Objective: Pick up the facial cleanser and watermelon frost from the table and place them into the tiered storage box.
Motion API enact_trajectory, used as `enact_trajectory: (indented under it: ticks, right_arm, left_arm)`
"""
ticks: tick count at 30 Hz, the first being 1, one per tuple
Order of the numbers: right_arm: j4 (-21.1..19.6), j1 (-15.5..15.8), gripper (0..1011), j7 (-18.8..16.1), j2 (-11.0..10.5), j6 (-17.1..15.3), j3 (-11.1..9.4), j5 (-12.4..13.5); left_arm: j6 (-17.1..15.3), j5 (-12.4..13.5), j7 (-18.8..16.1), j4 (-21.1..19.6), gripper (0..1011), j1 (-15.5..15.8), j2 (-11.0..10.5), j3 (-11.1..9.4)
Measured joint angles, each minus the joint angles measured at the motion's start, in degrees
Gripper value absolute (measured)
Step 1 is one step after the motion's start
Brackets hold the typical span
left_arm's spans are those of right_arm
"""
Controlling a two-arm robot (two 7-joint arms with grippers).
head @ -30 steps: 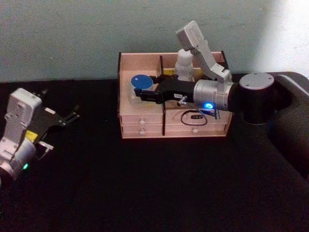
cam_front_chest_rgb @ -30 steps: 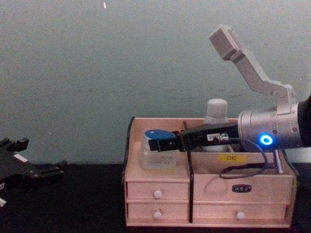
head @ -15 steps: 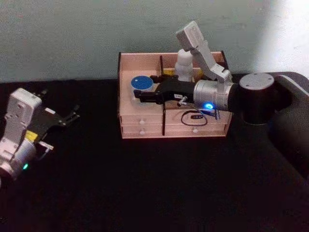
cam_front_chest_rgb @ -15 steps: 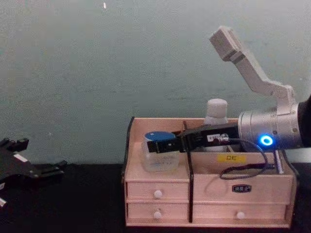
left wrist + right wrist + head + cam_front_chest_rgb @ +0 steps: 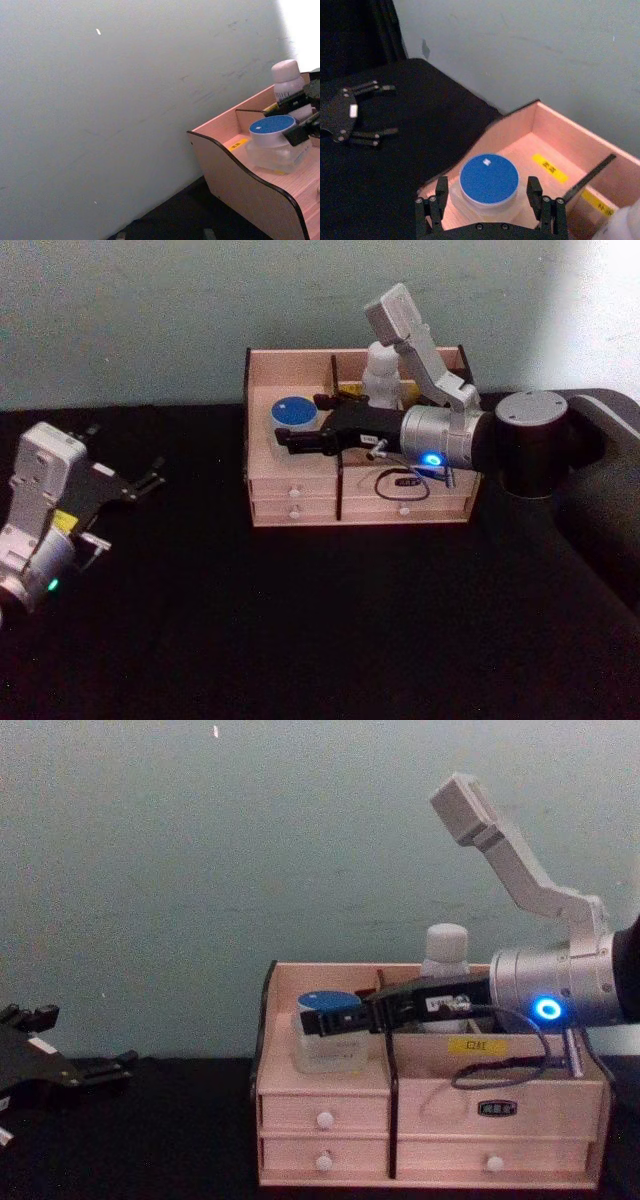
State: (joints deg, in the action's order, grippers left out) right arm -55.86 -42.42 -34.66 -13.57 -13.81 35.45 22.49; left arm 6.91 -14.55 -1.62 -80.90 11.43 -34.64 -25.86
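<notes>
facial cleanser (image 5: 445, 952) half hidden behind right pincer (image 5: 322, 1021)

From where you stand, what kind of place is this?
Probably a robot test bench: a black table against a bare pale wall, with a wooden desk organiser and two robot arms.

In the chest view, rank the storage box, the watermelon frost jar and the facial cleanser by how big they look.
1. The tiered storage box, by far the largest.
2. and 3. Unsure: the watermelon frost and the facial cleanser show similar areas, and the cleanser is partly hidden behind the box wall and the right gripper.
</notes>
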Motion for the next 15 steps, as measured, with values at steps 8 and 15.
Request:
enact_trajectory:
  ticks: [8, 15]
  right_arm:
    - [-8.39, 3.6, 1000, 1.42, -3.1, 0.14, -1.55, 0.23]
    - [-17.22, 8.14, 1000, 0.69, -8.16, -1.03, -3.55, 2.84]
  left_arm:
    - [0.0, 0.0, 0.0, 0.0, 1001, 0.0, 0.0, 0.0]
    - [0.0, 0.0, 0.0, 0.0, 1001, 0.0, 0.0, 0.0]
